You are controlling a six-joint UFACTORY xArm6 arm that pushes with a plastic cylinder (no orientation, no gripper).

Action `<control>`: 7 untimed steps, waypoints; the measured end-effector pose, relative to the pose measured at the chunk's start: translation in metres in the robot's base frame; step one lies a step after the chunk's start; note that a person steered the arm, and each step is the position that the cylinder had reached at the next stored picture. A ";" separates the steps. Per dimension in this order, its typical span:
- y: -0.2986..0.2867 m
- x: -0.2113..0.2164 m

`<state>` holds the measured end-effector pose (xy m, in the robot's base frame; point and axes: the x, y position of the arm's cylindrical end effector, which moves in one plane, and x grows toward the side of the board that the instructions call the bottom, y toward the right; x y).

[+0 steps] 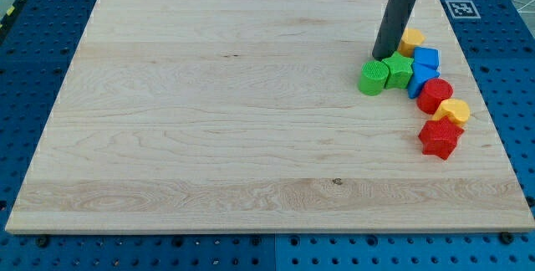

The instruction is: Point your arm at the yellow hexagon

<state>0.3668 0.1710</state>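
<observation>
Two yellow blocks show at the view's right. The lower one [456,110] looks like a yellow heart; it sits between a red cylinder [435,94] and a red star [440,138]. The upper yellow block [412,38] is partly hidden by my rod, but it looks like the yellow hexagon. My tip [385,57] rests on the board just left of that upper yellow block and just above a green star [399,70]. It is just left of the yellow hexagon, with no blocks between.
A green cylinder [373,79] lies below my tip. A blue cube [427,57] and another blue block [422,79] sit right of the green star. The cluster lies near the wooden board's right edge [493,129].
</observation>
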 end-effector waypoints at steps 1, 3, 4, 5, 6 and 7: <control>-0.003 0.008; -0.003 0.020; -0.015 0.007; -0.034 -0.007; -0.047 -0.008; -0.077 0.008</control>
<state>0.3752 0.0945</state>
